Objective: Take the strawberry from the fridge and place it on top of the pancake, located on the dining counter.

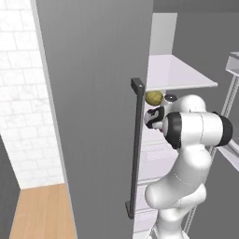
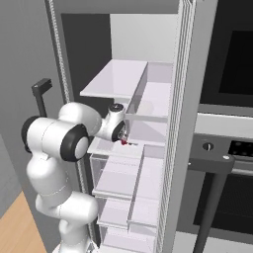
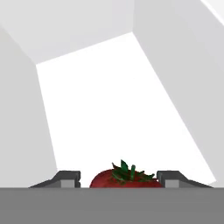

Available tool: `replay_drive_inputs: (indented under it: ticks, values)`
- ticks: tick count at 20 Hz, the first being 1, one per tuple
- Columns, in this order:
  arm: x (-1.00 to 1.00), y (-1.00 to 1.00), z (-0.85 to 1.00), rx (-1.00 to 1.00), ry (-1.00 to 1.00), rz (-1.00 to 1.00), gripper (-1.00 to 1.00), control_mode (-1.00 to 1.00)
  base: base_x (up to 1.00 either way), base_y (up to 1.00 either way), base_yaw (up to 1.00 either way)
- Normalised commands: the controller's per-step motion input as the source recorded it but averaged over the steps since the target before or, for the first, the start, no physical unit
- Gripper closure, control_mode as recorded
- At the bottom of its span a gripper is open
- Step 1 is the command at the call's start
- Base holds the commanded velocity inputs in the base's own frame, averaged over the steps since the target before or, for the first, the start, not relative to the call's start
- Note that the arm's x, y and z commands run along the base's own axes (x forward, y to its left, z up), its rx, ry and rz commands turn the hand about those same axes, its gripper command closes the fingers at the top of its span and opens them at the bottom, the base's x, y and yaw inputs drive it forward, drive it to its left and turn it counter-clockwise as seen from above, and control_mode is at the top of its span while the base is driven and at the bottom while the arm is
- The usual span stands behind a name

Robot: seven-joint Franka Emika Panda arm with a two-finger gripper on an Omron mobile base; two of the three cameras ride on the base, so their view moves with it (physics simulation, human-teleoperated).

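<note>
Red strawberry (image 3: 124, 177) between spread gripper (image 3: 119, 179) tips on white fridge (image 2: 148, 123) shelf, walls close

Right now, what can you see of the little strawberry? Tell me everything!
The strawberry is small, glossy and dark red, with a spiky green leaf crown on top. In the hand view it sits right between the two dark fingertips of the gripper, with only its upper part showing. From the right base view it is a tiny red spot on a white shelf inside the open fridge. Whether the fingers actually touch it cannot be told.
</note>
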Motion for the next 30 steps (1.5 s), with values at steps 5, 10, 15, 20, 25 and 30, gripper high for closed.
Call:
replay_drive_inputs:
  ticks: [5, 10, 15, 20, 25, 30]
  values:
    - [-0.05, -0.20, -0.22, 0.03, 0.00, 0.00, 1.00, -1.00, 0.00, 0.00, 0.00]
    - [-0.59, -0.03, -0.02, 0.02, 0.00, -0.03, 1.00, -1.00, 0.00, 0.00, 0.00]
    - [-0.98, 0.00, 0.07, 0.00, -0.01, -0.01, 1.00, -1.00, 0.00, 0.00, 0.00]
    - [-0.93, 0.01, 0.80, 0.00, 0.04, 0.02, 1.00, -1.00, 0.00, 0.00, 0.00]
    - [-0.91, 0.16, 0.94, 0.00, 0.08, 0.03, 1.00, -1.00, 0.00, 0.00, 0.00]
    - [-1.00, 0.29, 0.76, 0.00, 0.00, 0.00, 1.00, -1.00, 0.00, 0.00, 0.00]
